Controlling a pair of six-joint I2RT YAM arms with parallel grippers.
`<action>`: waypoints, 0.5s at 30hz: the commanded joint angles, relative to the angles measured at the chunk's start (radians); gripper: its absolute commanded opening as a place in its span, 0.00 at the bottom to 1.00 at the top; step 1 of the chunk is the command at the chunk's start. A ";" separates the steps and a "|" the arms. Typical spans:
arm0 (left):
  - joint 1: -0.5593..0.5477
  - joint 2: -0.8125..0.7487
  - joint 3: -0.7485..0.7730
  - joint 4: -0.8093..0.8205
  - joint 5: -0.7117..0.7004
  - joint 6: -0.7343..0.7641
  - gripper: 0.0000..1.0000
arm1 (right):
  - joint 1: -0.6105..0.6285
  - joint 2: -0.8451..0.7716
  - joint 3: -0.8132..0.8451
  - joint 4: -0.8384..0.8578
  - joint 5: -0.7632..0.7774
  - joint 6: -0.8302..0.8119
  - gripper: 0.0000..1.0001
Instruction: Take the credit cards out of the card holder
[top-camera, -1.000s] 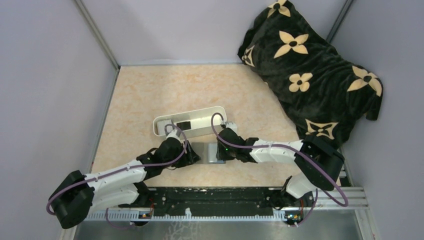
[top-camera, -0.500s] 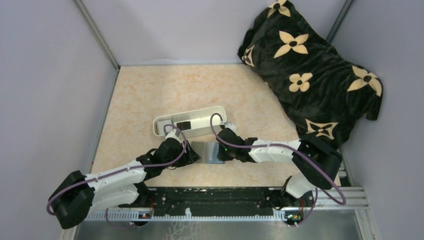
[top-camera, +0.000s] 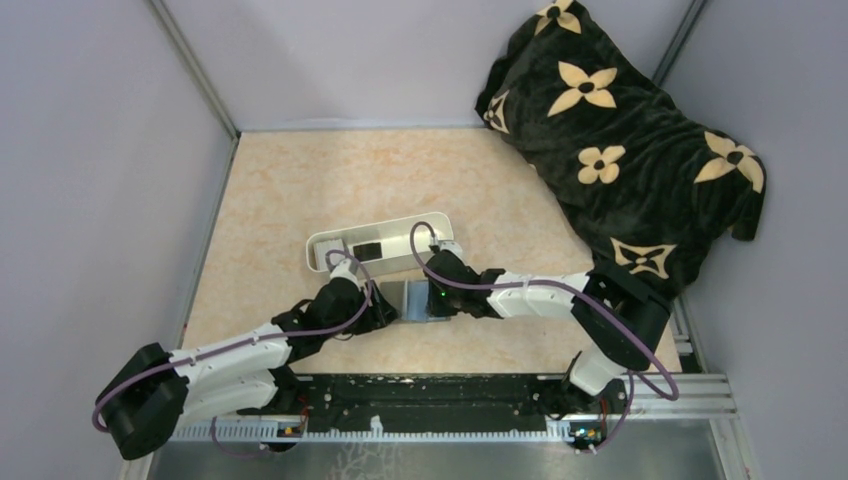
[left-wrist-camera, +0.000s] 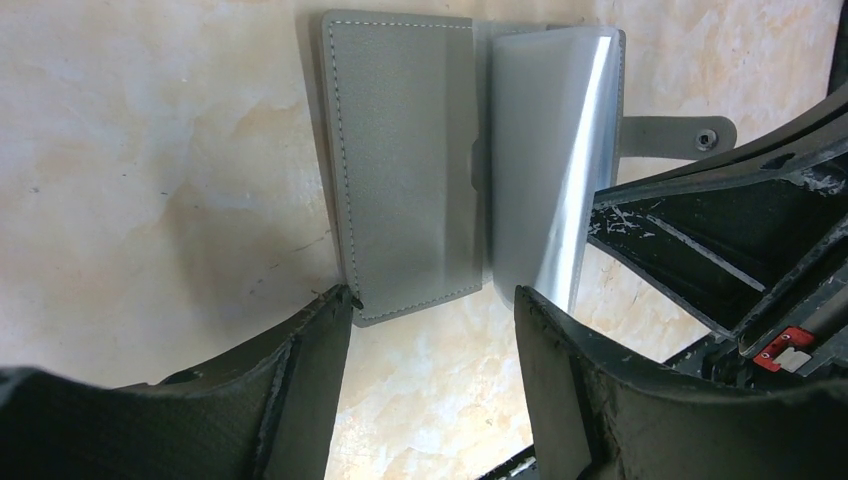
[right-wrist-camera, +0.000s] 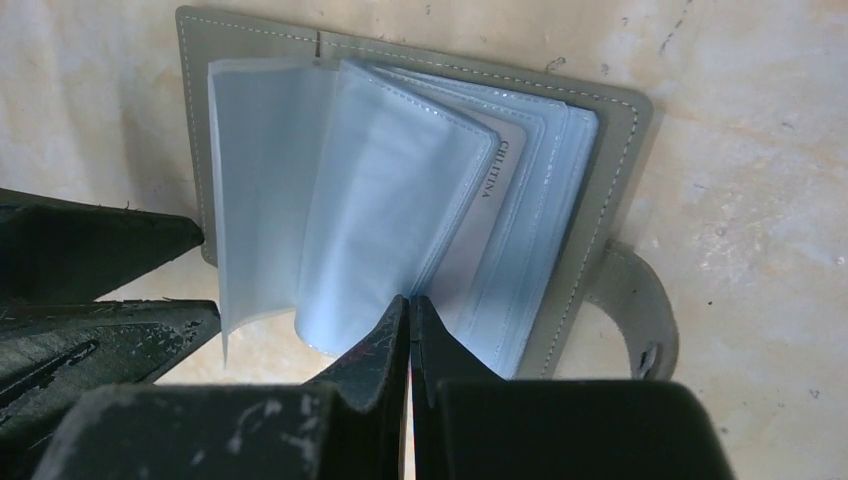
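Marbled table (top-camera: 280, 200), wallet (top-camera: 413, 302) open | left gripper (left-wrist-camera: 435, 300) apart, right gripper (right-wrist-camera: 408, 305) pressed together at sleeves (right-wrist-camera: 380, 200) | risk: may pinch only plastic, dragging wallet

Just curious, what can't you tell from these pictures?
- Right wrist view: the shut right end effector meets the card holder's clear sleeves; whether it pinches one is hidden by its fingers.
- Same view: cloudy plastic hides how many cards remain.
- Top view: the arms cover part of the card holder; the white tray's contents are too small.
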 joint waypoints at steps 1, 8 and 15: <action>-0.002 -0.013 -0.037 -0.043 0.018 0.002 0.68 | 0.002 0.025 0.057 0.026 -0.013 -0.016 0.00; -0.002 -0.048 -0.040 -0.068 0.010 0.004 0.67 | 0.002 0.044 0.073 0.034 -0.019 -0.020 0.00; -0.002 -0.099 -0.031 -0.115 0.007 0.011 0.67 | 0.002 0.058 0.111 0.043 -0.033 -0.032 0.00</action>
